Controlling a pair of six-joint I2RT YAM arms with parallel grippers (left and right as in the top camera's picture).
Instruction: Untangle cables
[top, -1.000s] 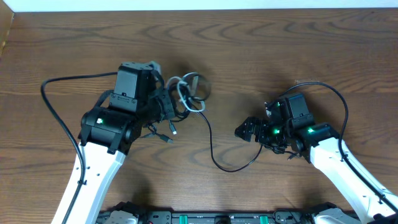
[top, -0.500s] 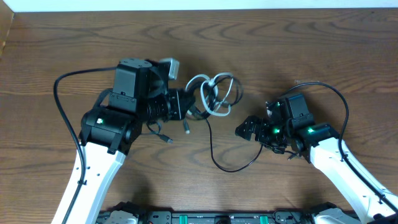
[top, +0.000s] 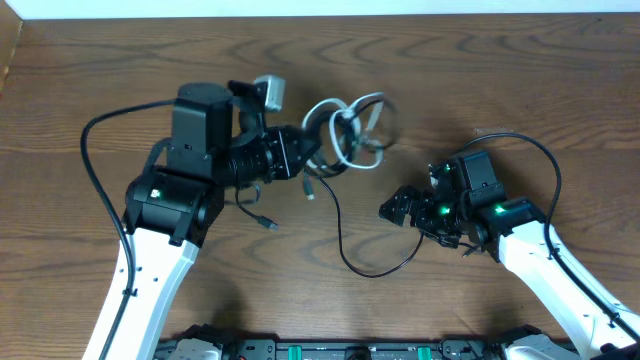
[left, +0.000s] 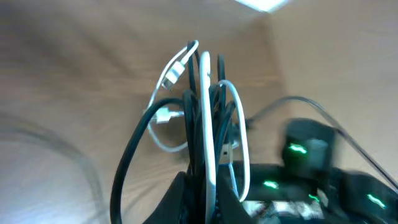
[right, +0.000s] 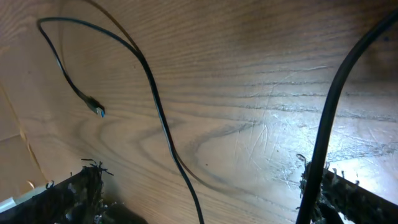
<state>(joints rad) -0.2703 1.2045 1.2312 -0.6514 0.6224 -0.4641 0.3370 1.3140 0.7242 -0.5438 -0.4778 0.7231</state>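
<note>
My left gripper (top: 305, 158) is shut on the tangled cables (top: 348, 130), a knot of white and black loops held off the table just right of centre. In the left wrist view the bundle (left: 205, 106) stands up from between my fingers (left: 186, 199), white loops and a white plug on top. One thin black cable (top: 342, 240) trails from the knot down to the table and curves toward my right gripper (top: 392, 210). That gripper (right: 205, 208) is open just above the wood, and the black cable (right: 158, 118) runs between its fingers untouched. Its plug end (right: 97, 110) lies further off.
A thick black arm cable (top: 95, 160) loops out to the left of the left arm. Another (top: 548, 170) arcs over the right arm and shows as a dark bar (right: 333, 106) beside the right finger. The table's far edge (top: 320, 14) meets a white wall.
The left gripper has swung up and to the right, carrying the knot of cables off the table toward the far middle. The right arm has not moved.
</note>
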